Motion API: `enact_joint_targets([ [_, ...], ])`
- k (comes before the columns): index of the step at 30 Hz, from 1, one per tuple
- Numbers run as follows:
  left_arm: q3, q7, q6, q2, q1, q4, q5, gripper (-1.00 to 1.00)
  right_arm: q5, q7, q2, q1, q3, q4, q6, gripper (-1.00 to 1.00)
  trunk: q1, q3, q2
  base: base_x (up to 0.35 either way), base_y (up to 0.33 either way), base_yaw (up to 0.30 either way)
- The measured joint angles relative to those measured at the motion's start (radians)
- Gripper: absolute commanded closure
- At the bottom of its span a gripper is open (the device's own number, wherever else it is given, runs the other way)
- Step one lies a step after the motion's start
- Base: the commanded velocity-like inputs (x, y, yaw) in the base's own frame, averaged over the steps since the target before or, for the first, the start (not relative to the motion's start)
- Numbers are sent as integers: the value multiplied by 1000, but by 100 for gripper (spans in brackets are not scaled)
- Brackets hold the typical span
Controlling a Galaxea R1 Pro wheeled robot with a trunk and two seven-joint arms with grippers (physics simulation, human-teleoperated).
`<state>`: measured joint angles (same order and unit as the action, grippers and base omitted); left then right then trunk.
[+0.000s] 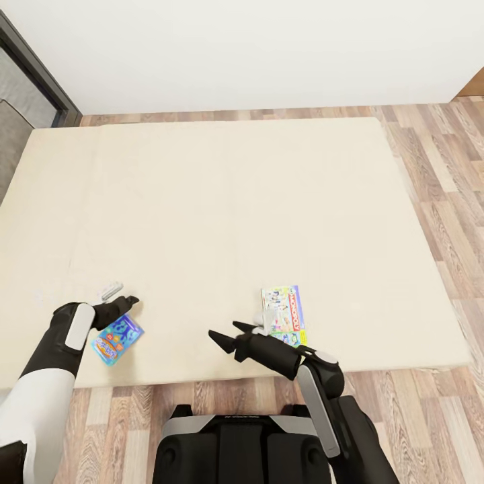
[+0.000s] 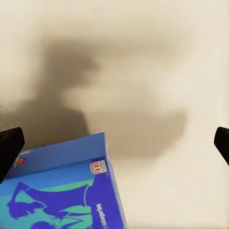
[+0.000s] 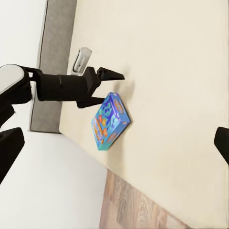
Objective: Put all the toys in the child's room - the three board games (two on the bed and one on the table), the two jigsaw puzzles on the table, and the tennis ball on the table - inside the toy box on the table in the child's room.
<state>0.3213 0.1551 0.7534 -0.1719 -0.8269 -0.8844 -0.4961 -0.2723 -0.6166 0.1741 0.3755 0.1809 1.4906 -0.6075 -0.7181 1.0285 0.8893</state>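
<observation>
Near the bed's [image 1: 222,202] front edge, the left claw [image 1: 123,304] hovers wide over the blue board game [image 1: 117,339], probably light, stiff cardboard, best pinched across its narrow sides.

Bedroom: bed [image 1: 222,202], wooden floor [image 1: 437,175]

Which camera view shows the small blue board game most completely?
The right wrist view: the whole blue board game shows on the bed, below the left gripper. The head view has it small, partly behind the left arm. The left wrist view has one corner, close up.
</observation>
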Motion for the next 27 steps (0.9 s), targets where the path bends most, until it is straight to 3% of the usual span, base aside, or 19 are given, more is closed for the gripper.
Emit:
enact_joint_targets([
  [15,0,1,26,-1,-1,-1,-3,-100,3,15,0,0,1,-2,2,-100,0,0,0,0,0,0],
  [27,-3,19,113,-3,-1,-9,9,-100,4,15,0,0,6,-2,1,-100,0,0,0,0,0,0],
])
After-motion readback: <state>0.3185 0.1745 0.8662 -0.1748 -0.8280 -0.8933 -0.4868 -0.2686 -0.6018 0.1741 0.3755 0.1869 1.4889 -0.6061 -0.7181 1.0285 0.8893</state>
